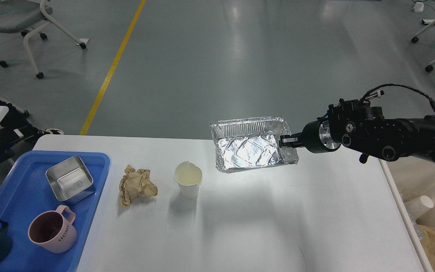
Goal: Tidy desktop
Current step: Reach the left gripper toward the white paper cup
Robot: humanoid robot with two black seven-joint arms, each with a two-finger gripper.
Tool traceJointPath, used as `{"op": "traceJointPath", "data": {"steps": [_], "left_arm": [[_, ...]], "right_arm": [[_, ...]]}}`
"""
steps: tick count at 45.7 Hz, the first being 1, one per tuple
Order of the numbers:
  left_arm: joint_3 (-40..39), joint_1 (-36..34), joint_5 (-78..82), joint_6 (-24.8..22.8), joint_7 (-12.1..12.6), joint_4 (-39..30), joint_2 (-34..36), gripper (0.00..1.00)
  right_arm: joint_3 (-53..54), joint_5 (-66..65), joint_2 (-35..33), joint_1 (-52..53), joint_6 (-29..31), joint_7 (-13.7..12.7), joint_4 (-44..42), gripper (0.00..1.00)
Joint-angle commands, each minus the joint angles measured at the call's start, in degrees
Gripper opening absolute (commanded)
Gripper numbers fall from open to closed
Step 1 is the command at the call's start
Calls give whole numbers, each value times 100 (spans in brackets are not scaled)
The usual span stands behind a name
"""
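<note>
1 foil tray (253, 145) hung lifted above the counter (263, 219), its right rim pinched in the closed right hand (287, 141). Judged step: carrying rubbish off. Next, swing right toward the bin (434, 241) and release. 2 items waited: crumpled paper (137, 186), paper cup (188, 184).

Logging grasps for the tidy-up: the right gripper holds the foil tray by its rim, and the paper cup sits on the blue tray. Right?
Not quite. The head view shows the paper cup standing on the desktop, not on the blue tray. The right gripper does hold the foil tray by its rim.
</note>
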Motion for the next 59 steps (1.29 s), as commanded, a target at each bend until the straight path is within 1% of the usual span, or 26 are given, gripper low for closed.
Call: {"op": "traceJointPath", "data": {"steps": [1, 3, 5, 8, 12, 15, 18, 24, 27, 30, 33, 43, 49, 52, 59], "left_arm": [[9, -25, 108, -31, 147, 8, -310, 96], [9, -78, 117, -57, 218, 17, -398, 96], [18, -183, 117, -180, 227, 70, -494, 96], [18, -385, 126, -540, 165, 289, -714, 96], [61, -675, 169, -918, 174, 623, -1126, 96], [228, -938, 397, -980, 235, 878, -1425, 96], [675, -1359, 801, -989, 262, 1132, -1785, 96], [1703, -2142, 908, -981, 315, 1747, -2392, 96], [2108, -2520, 943, -980, 306, 2300, -2796, 96], [2416, -2775, 952, -980, 297, 2749, -3341, 96], [2575, -2864, 934, -980, 297, 2926, -3763, 96], [2838, -3180, 934, -963, 323, 3032, -4432, 96], [3199, -3277, 934, -963, 350, 3216, -4581, 96], [3357, -3295, 934, -963, 350, 3444, -4696, 96], [3463, -3295, 934, -972, 350, 3735, -4915, 96]], "right_arm": [[-74, 7, -2, 12, -41, -14, 33, 0], [-74, 15, -2, 12, -50, -14, 33, 0], [-83, 68, -2, 29, -58, -14, 33, 0], [-83, 138, 15, 38, -67, -14, 33, 0], [-92, 165, 94, 47, -67, -14, 33, 0], [-92, 165, 112, 47, -76, -14, 33, 0], [-101, 165, 121, 47, -76, -14, 33, 0], [-109, 174, 129, 47, -76, -14, 24, 0], [-109, 174, 129, 47, -85, -23, 24, 0], [-109, 209, 129, 47, -85, -23, 24, 0], [-127, 244, 121, 47, -85, -23, 24, 0], [-320, 253, 129, 47, -190, -14, 33, 0], [-320, 253, 129, 47, -190, -23, 33, 0], [-320, 262, 129, 47, -190, -14, 33, 0], [-329, 349, 112, 47, -190, -14, 33, 0]]}}
